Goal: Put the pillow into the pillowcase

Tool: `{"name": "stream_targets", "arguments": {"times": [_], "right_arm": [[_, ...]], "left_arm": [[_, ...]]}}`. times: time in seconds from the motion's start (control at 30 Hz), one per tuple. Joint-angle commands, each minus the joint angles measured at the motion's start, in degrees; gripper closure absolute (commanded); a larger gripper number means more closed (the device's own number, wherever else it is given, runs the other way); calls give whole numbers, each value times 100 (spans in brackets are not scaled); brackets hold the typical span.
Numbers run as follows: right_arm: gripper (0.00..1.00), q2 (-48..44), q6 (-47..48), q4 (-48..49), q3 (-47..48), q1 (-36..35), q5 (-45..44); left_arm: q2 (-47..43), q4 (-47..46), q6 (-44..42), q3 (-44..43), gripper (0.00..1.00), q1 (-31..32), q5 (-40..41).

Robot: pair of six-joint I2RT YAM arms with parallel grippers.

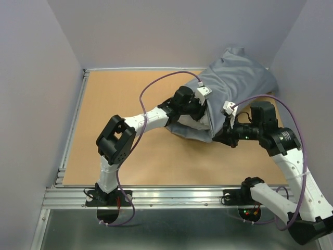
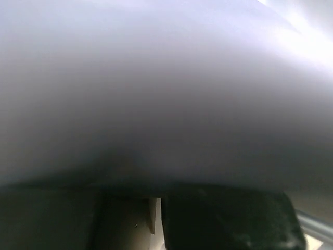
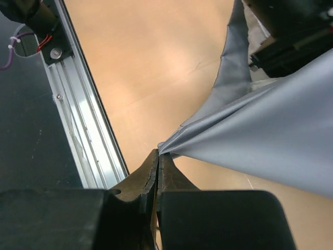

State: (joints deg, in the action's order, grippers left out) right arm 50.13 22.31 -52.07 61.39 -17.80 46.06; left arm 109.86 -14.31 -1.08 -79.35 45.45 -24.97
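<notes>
Pale grey walls (image 1: 156,31) close in a tan table (image 1: 130,94) seen from the top camera, with a metal rail (image 1: 156,195) along its near edge. At the far right corner lies the pillowcase (image 1: 239,78), a blue-grey sack, smooth and swollen into a rounded heap, its open mouth turned toward the arms and a looser fold spilling onto the board below. Something plump fills it, and the pillow itself shows paler and whiter at the open mouth, around the left gripper; the cloth covers the rest. The left gripper (image 1: 200,107) is pushed into the mouth of the sack, and how far its jaws stand apart cannot be told from here. The right gripper (image 1: 225,127) sits at the near edge of the mouth, touching the cloth.

From the left wrist camera almost everything is one blurred sheet of pale grey fabric pressed close to the lens; whether it is the sack or the cushion cannot be told. The left gripper (image 2: 156,208) shows only as dark shapes at the bottom, its opening unclear.

From the right wrist camera, the right gripper (image 3: 158,156) has its jaws pressed together on a pinch of the pillowcase (image 3: 270,135), the cloth pulled taut from that point in a smooth fan. Beneath are the table (image 3: 156,62) and the rail (image 3: 88,130).
</notes>
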Motion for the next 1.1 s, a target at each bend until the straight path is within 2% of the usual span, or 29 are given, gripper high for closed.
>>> {"name": "stream_targets", "arguments": {"times": [0.0, 0.03, 0.07, 0.1, 0.17, 0.2, 0.23, 0.3, 0.37, 0.4, 0.43, 0.5, 0.57, 0.7, 0.77, 0.87, 1.07], "right_arm": [[99, 216, -662, 19, 436, -180, 538], [99, 338, -770, 57, 497, -171, 161], [100, 479, -754, 57, 523, -162, -304], [99, 628, -658, 57, 550, -153, -491], [99, 604, -596, 188, 463, 30, -669], [99, 603, -604, 189, 427, 75, -738], [100, 577, -648, 285, 410, 110, -852], [99, 594, -762, 382, 418, 136, -1064], [99, 630, -998, 522, 514, 145, -968], [99, 638, -1104, 732, 558, 145, -889], [99, 665, -1227, 847, 602, 145, -889], [99, 761, -1526, 979, 953, 154, -792], [100, 937, -1711, 1041, 1313, 154, -713], [100, 1104, -2211, 1260, 2200, 154, -651], [100, 1148, -2274, 1252, 2368, 154, -686], [99, 1131, -2380, 1244, 2562, 154, -722], [100, 1060, -2485, 1235, 2721, 154, -774]], "left_arm": [[587, -363, 415, -905, 88, -98, 748], [641, -162, 407, -1168, 84, -98, 705], [650, -65, 372, -1222, 65, -89, 617], [607, 41, 146, -1206, 57, -80, 521], [-57, 366, -730, -777, 42, -80, 222], [-62, 558, -735, -592, 39, -80, 108], [-488, 1178, -1379, -321, 37, -80, -15], [-1164, 1937, -1937, -56, 34, -124, -52], [-1694, 2624, -2361, 583, 33, -387, -112], [-2236, 2861, -2405, 1040, 32, -788, -444], [-2511, 2985, -2414, 1044, 25, -1010, -447], [-2968, 3170, -2379, 1544, 25, -1536, -710], [-3514, 3084, -2300, 2010, 24, -2214, -519], [-3631, 2688, -2370, 2512, 23, -2812, -201], [-3455, 2249, -2230, 2626, 23, -2822, 79], [-3095, 1610, -1687, 2548, 25, -2849, 71], [-2365, 702, -447, 2170, 27, -2849, -315]]}}
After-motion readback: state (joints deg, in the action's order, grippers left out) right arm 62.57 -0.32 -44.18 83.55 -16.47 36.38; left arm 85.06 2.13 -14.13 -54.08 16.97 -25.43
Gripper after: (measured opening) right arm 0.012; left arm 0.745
